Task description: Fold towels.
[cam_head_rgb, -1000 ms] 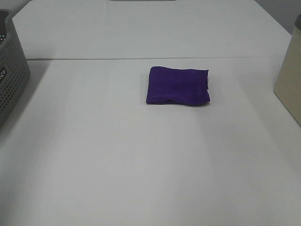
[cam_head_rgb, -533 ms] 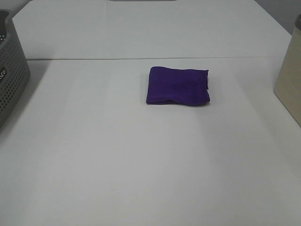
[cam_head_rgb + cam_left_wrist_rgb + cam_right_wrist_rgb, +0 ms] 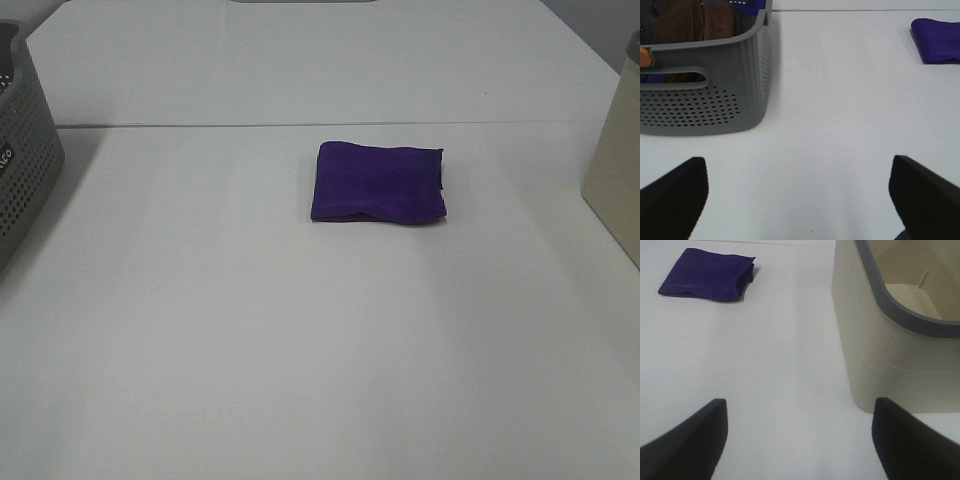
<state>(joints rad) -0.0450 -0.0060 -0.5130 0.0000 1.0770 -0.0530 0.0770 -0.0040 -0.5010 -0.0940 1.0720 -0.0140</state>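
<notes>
A deep purple towel lies folded into a small rectangle on the white table, a little right of centre and toward the back. It also shows in the left wrist view as the purple towel and in the right wrist view as the towel. Neither arm appears in the high view. My left gripper is open above bare table near the grey basket, far from the towel. My right gripper is open too, beside the beige bin, with nothing between its fingers.
A grey perforated basket with brown and purple cloths inside stands at the table's left edge. A beige bin with a grey rim stands at the right edge. A seam crosses the table behind the towel.
</notes>
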